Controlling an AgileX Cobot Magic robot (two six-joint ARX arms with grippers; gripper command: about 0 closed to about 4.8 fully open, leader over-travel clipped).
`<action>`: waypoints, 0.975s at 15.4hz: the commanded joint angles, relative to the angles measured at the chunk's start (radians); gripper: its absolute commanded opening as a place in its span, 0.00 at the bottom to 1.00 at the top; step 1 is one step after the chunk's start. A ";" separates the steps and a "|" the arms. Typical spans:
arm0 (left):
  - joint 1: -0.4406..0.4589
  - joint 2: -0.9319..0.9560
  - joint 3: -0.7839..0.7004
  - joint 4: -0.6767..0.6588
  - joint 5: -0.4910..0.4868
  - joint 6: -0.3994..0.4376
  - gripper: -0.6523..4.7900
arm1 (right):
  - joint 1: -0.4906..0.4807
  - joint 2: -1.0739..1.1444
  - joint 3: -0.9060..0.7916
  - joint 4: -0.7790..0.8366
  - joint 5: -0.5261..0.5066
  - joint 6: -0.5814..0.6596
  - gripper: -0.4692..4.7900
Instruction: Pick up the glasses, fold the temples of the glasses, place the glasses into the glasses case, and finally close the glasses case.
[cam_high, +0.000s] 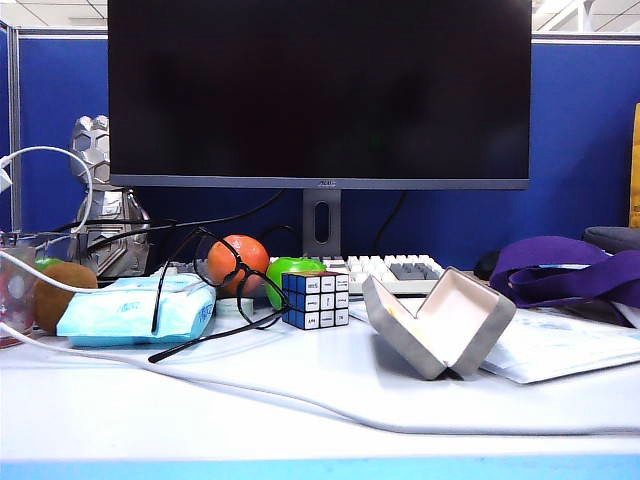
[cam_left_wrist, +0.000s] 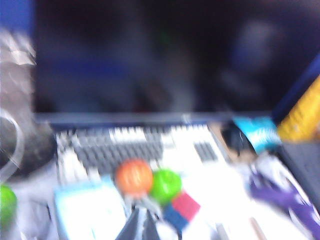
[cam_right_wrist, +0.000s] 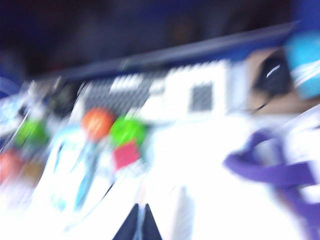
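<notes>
Grey felt glasses case (cam_high: 440, 322) stands open toward the table's (cam_high: 300, 400) right side. The glasses (cam_high: 225, 285), temples (cam_high: 215, 335) unfolded, lean on a tissue pack (cam_high: 135, 310) toward the left edge. Both wrist views are blurred: the left gripper (cam_left_wrist: 141, 227) and right gripper (cam_right_wrist: 139, 227) show only dark tips, pressed together, above the table. Neither appears in the exterior view.

A dark monitor (cam_high: 318, 90) stands at the back of the white tabletop (cam_high: 300, 420), with a white keyboard (cam_high: 395, 268) below it. An orange ball (cam_high: 238, 265) and a green ball (cam_high: 290, 272) sit beside a puzzle cube (cam_high: 315, 299). A light-blue tissue pack (cam_high: 135, 312) lies left; a purple strap (cam_high: 565, 272) lies right.
</notes>
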 joint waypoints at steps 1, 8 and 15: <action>-0.002 0.000 0.002 -0.037 0.080 -0.042 0.11 | 0.090 0.073 0.012 -0.064 -0.015 -0.013 0.09; -0.003 -0.001 0.003 0.003 0.117 -0.048 0.11 | 0.314 0.366 0.012 -0.056 0.060 -0.014 0.13; -0.003 0.000 0.003 0.005 0.142 -0.070 0.11 | 0.358 0.559 0.012 -0.074 0.258 -0.048 0.52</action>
